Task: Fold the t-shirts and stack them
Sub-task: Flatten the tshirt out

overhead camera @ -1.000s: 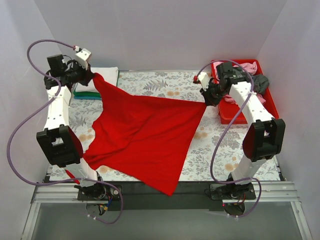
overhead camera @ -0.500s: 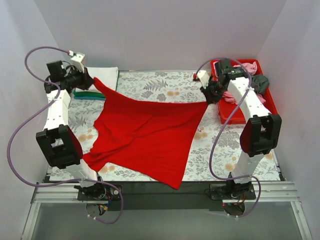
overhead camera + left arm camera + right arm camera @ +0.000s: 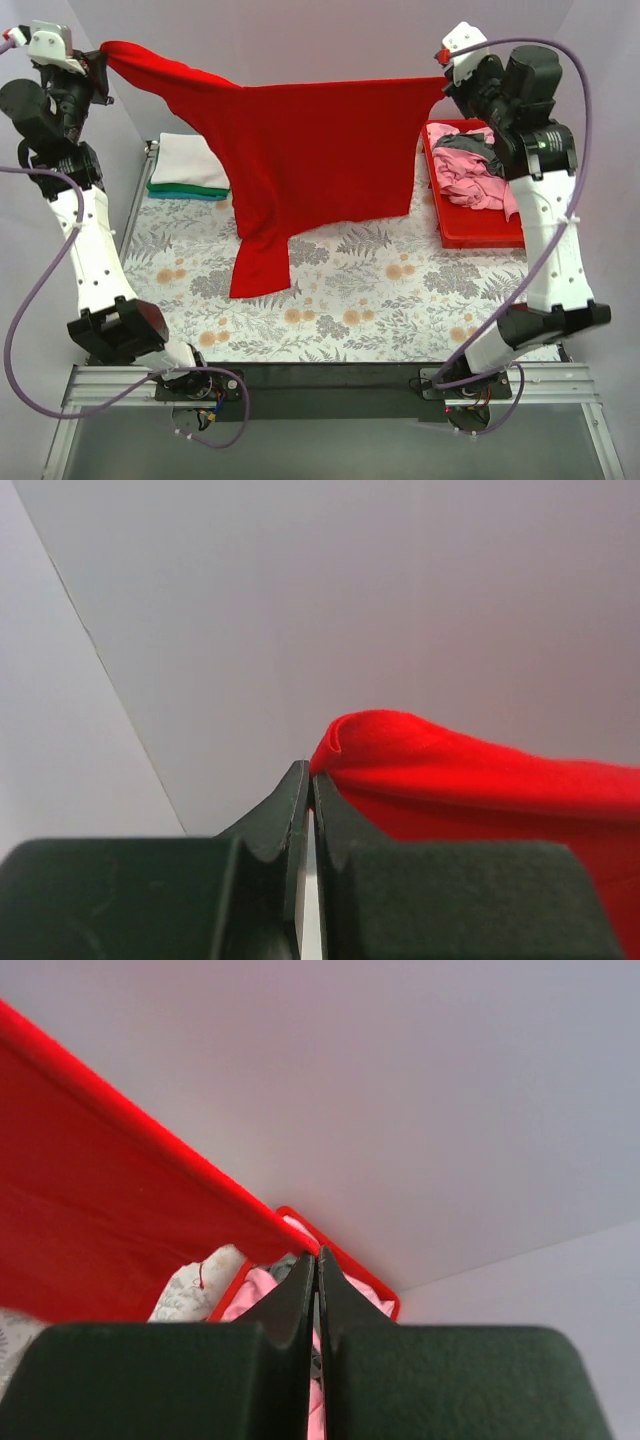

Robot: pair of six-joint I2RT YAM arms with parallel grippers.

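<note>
A large bright red t-shirt (image 3: 310, 150) hangs stretched in the air between both arms, high over the back of the table, one sleeve dangling down to the cloth. My left gripper (image 3: 100, 55) is shut on its left corner; the pinched fold of the red t-shirt (image 3: 420, 760) shows at the tips of my left gripper (image 3: 310, 772). My right gripper (image 3: 445, 85) is shut on the right corner, where the taut edge of the red t-shirt (image 3: 120, 1210) meets my right gripper (image 3: 318, 1252). A folded white t-shirt (image 3: 190, 162) lies on a green one (image 3: 185, 190) at the back left.
A rigid red tray (image 3: 480, 230) at the back right holds a pink t-shirt (image 3: 470, 180) and a dark grey one (image 3: 465, 145). The table (image 3: 380, 300) wears a floral cloth. White walls stand close on three sides.
Both arms have risen steeply, lifting the red t-shirt off the table. It trailed over the table from both grippers; now it hangs spread between the grippers.
</note>
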